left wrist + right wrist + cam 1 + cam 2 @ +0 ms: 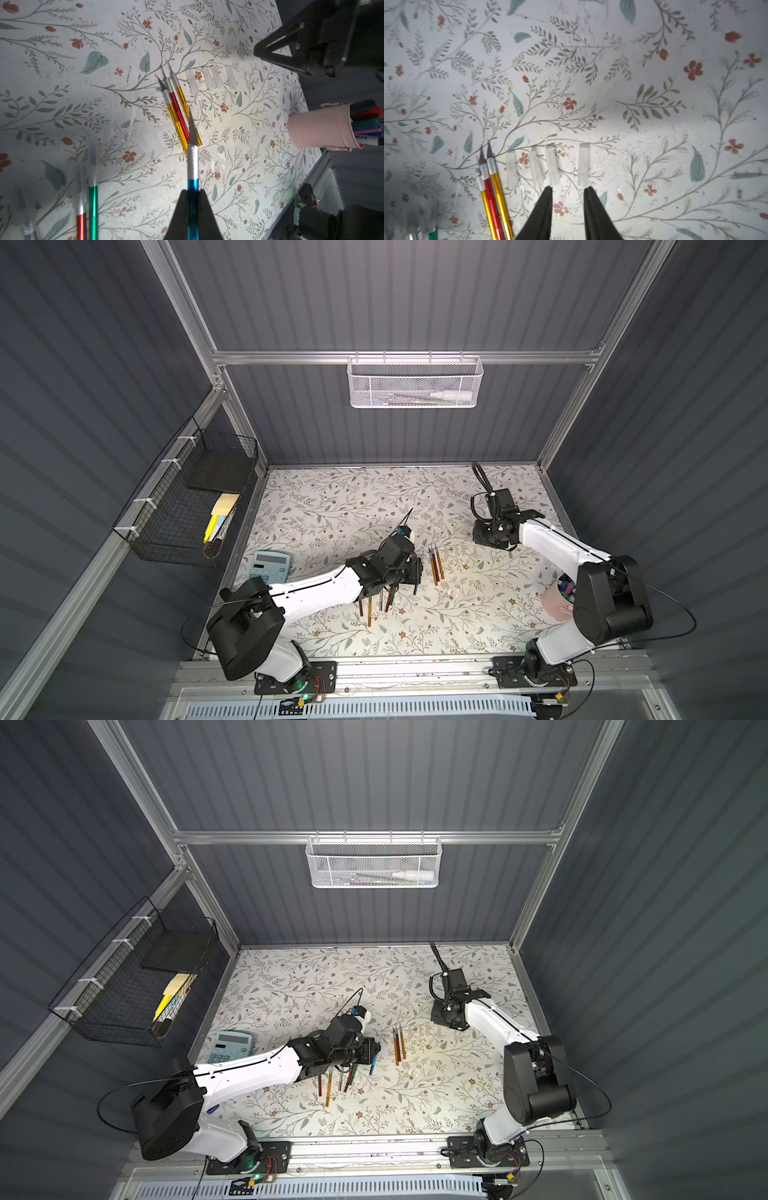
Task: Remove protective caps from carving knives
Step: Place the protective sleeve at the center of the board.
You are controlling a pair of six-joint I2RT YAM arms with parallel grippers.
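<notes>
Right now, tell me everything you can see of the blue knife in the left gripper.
The blue knife is thin and pencil-like. It has a shiny blue metallic handle, a silver knurled collar and a bare, pointed grey blade with no cap on it. The left gripper is shut on the handle, with a finger on each side. The knife looks raised off the table, with the blade aimed toward three bare knives. Its tip overlaps a gold one in the wrist view, but contact is unclear.
</notes>
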